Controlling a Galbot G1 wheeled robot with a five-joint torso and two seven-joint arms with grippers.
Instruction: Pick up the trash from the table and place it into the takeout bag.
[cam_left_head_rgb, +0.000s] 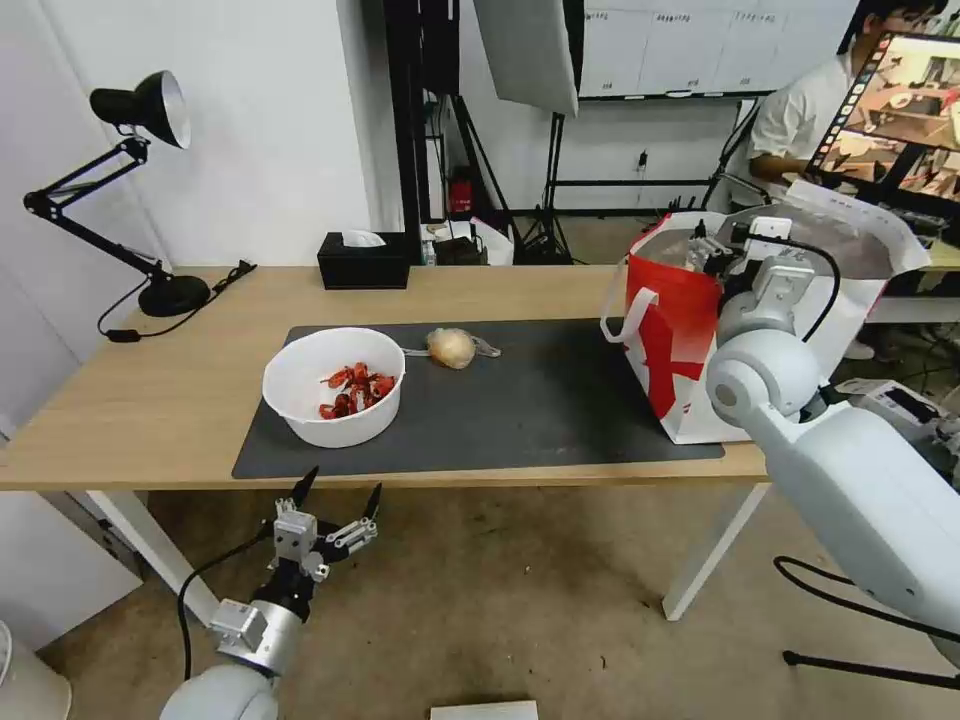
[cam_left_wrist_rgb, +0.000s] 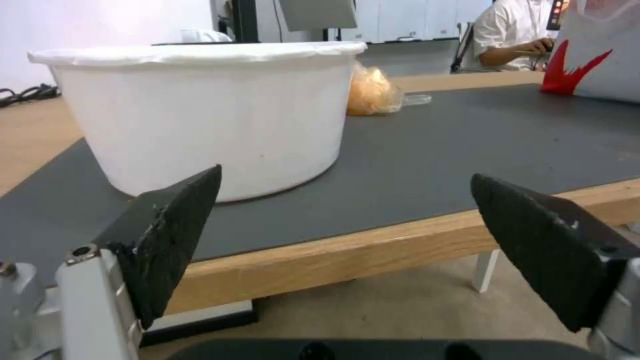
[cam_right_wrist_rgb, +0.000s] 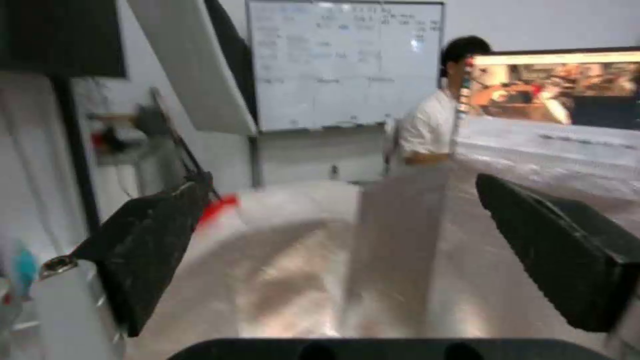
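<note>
A white round bowl holding red crayfish shells sits at the left of the dark mat on the light-wood table. Just right of it and slightly back lies a clear-wrapped yellowish ball. My left gripper hangs open just short of the table's front edge, in front of the bowl; the ball shows behind. The red-and-white takeout bag stands at the table's right end. My right gripper is open over the bag's mouth, with nothing between its fingers and the silver foil lining below it.
A black tissue box stands at the table's back edge and a black desk lamp at the back left. A person sits at a screen behind the bag. Bare mat lies between the bowl and the bag.
</note>
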